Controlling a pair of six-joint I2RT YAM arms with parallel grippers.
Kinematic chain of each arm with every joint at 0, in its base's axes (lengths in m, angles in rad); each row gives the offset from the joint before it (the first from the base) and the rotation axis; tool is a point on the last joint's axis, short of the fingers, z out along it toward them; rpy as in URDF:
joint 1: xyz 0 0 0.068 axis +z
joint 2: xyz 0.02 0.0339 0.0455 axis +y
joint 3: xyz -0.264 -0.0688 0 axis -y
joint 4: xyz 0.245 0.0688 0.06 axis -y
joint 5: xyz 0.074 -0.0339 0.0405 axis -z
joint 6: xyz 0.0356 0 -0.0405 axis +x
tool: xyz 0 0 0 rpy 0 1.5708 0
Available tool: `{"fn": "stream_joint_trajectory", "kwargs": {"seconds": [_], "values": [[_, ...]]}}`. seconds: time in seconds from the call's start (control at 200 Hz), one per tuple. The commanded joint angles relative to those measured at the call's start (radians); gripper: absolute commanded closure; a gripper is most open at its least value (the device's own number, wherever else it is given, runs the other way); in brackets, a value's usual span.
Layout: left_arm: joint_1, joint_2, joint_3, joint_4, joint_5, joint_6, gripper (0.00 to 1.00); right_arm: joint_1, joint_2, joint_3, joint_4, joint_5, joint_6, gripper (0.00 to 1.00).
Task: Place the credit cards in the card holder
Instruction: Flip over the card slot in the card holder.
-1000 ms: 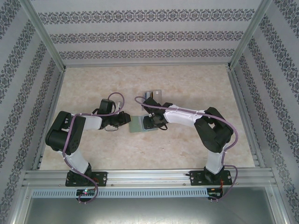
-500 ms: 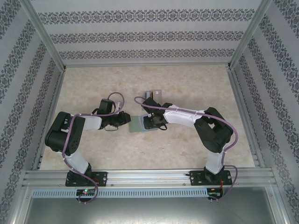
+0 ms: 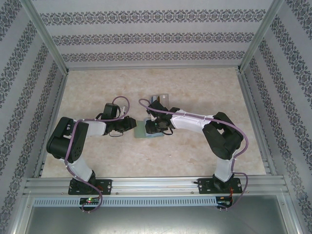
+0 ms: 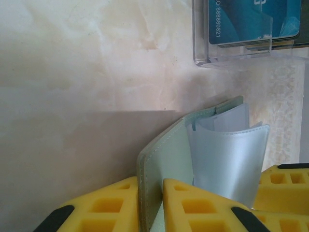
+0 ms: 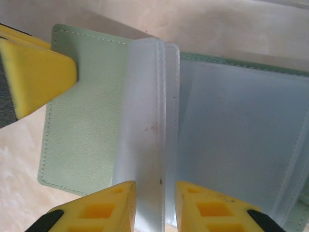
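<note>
Grippers around a grey-green folding card holder (image 3: 142, 130)

On the beige table (image 3: 97, 87), the left gripper (image 4: 150, 188) is part open around the card holder's cover. The right gripper (image 5: 154, 186) straddles the translucent blue pocket leaves (image 5: 145, 121); it does not grip them. Teal plastic credit cards (image 4: 253, 19) stand in a clear plastic rack (image 4: 231, 55) just beyond.

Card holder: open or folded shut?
Open: the card holder's green cover is spread; pale blue inner pockets stand between the right gripper's fingers.

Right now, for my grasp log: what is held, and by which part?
Nothing is held: the left gripper is part open around the card holder's green cover edge; the right gripper is part open around its clear inner pockets.
</note>
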Motion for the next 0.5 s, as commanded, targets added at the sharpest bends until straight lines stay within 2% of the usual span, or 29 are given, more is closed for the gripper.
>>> {"fn": "stream_joint_trajectory", "kwargs": {"seconds": [0.0, 0.31, 0.495], "values": [[-0.014, -0.014, -0.001, -0.02, 0.0, 0.021, 0.81, 0.001, -0.039, -0.014, 0.039, -0.053, -0.016, 0.69], [-0.014, -0.008, 0.006, -0.035, -0.003, 0.027, 0.77, -0.018, -0.066, -0.048, 0.127, -0.135, -0.001, 0.65], [-0.013, -0.01, 0.008, -0.039, -0.002, 0.031, 0.76, -0.062, -0.059, -0.117, 0.252, -0.243, 0.065, 0.71]]}}
